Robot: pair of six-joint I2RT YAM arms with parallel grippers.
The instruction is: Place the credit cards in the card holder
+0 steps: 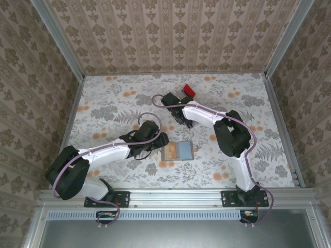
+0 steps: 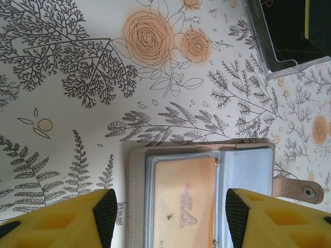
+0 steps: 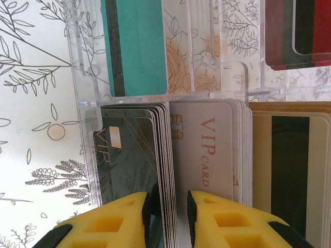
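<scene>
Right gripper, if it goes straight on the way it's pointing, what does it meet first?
Most likely the stack of dark VIP cards in the clear rack: their edges lie in line between the fingertips of the right gripper. Depth is unclear.

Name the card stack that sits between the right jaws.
The dark grey VIP stack: its card edges run between the right gripper's jaws. The white VIP stack lies just outside them; the teal card and red cards stand farther off.
</scene>
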